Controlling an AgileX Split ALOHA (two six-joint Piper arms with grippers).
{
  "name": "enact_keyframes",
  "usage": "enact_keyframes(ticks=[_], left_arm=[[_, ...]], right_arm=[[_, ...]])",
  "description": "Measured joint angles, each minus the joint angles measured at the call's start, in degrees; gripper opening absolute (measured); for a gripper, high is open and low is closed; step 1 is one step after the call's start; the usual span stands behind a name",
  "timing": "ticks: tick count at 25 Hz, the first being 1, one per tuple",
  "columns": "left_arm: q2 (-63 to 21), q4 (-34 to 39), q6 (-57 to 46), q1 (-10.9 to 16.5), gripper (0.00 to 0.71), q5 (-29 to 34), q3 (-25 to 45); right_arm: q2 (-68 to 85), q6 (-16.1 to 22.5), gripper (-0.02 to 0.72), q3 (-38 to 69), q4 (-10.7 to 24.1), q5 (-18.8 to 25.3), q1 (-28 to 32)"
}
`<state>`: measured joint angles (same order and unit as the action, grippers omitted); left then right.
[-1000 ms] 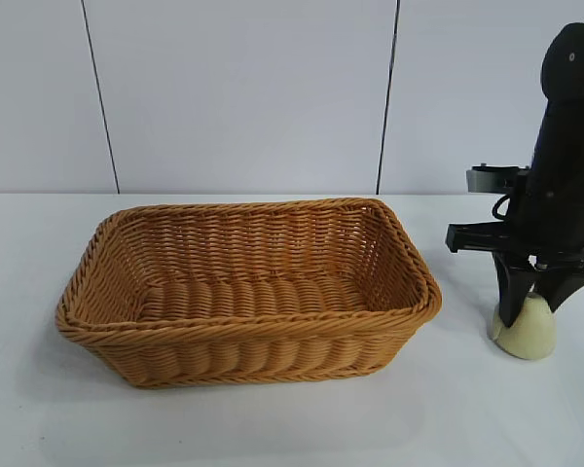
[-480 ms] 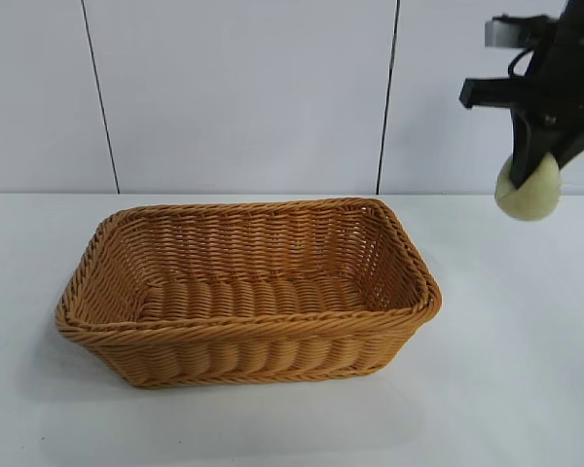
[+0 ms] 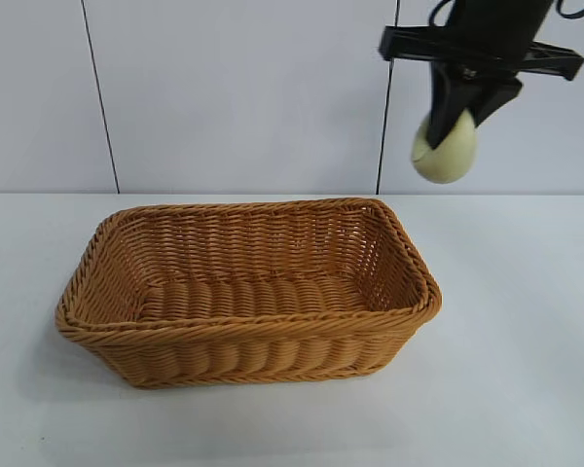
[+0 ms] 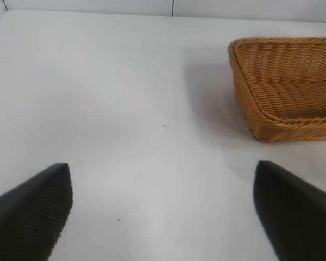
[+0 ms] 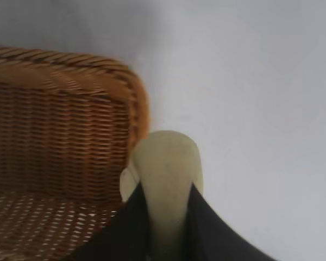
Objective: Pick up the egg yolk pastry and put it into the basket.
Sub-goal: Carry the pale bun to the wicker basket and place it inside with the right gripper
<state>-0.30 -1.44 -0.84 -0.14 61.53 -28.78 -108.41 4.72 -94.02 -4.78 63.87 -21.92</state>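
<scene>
Pinched in my right gripper (image 3: 456, 122), the egg yolk pastry (image 3: 446, 151) hangs above the basket (image 3: 409, 255) rim's two o'clock corner; releasing now risks bouncing off outside.

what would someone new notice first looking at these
The pale egg yolk pastry, pinched in the right gripper high in the air above the basket's right end. Next, the big golden wicker basket sitting empty in the middle of the white table.
</scene>
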Motion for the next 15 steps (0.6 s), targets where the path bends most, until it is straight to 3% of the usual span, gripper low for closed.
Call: enact_keyframes(ticks=[7, 15], left_arm=[[0.00, 0.00, 0.00, 0.00, 0.648, 0.00, 0.00], [0.00, 0.00, 0.00, 0.00, 0.648, 0.00, 0.00]], right_arm=[[-3.84, 3.29, 0.099, -0.11, -0.26, -6.92, -11.75], [-15.08, 4.50, 0.099, -0.11, -0.18, -19.00, -14.96]])
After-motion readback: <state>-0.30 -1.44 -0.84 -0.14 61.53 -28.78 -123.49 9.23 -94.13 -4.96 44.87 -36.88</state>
